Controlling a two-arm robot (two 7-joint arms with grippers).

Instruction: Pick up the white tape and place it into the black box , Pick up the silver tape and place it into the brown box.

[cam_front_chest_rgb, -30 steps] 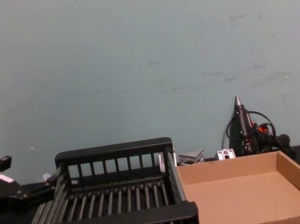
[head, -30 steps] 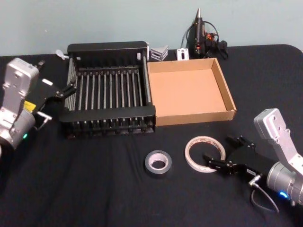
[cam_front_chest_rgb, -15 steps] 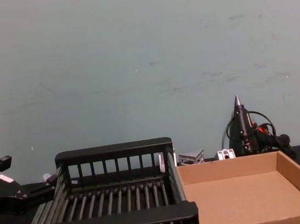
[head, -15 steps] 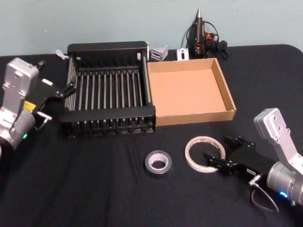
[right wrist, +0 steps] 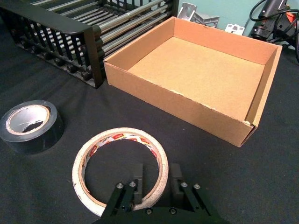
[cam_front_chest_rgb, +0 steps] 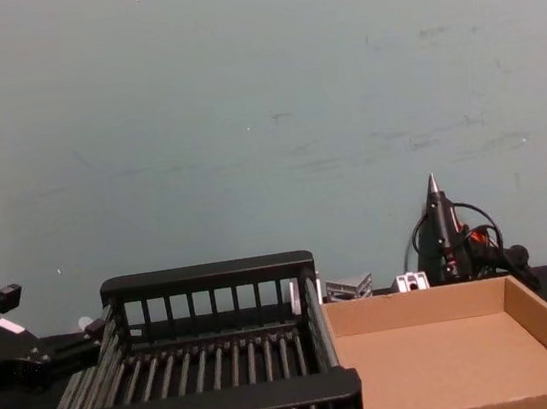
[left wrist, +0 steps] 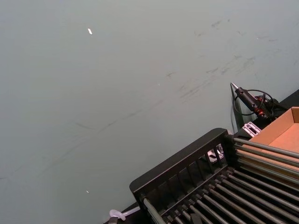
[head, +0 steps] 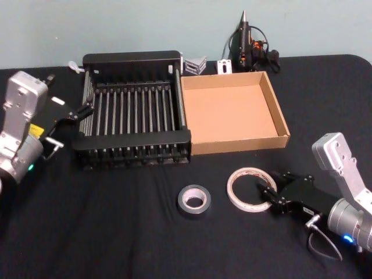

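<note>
Head view: right pincer (head: pixel 266 192) now astride white tape (head: pixel 251 189).

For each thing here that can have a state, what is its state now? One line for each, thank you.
white tape: flat on the table, its rim between the right gripper's fingers.
silver tape: flat on the table, untouched.
black box: empty.
brown box: open-topped, empty.
right gripper: open, one finger inside the white roll's hole, one outside.
left gripper: idle beside the black box.
</note>
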